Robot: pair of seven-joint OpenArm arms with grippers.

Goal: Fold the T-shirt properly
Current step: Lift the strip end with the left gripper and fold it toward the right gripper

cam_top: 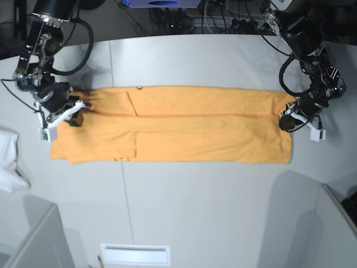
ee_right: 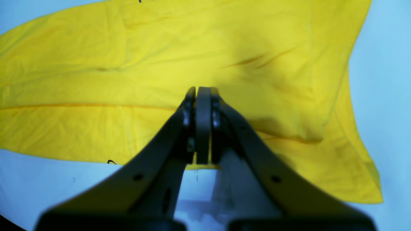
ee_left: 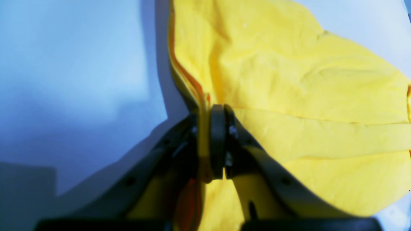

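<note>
Only the left [ee_left: 210, 141] claw pinches a T-shirt [cam_top: 184, 131] end; white cloth [cam_top: 10, 162] lies apart.

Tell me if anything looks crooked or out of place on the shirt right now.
Mostly tidy: the T-shirt lies in a long folded strip. Its bottom-left corner juts past the layer above, so that end is uneven. Only the left gripper is shut on an end.

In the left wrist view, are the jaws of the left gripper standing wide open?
No, the left gripper is shut on an edge of the yellow-orange cotton T-shirt.
</note>
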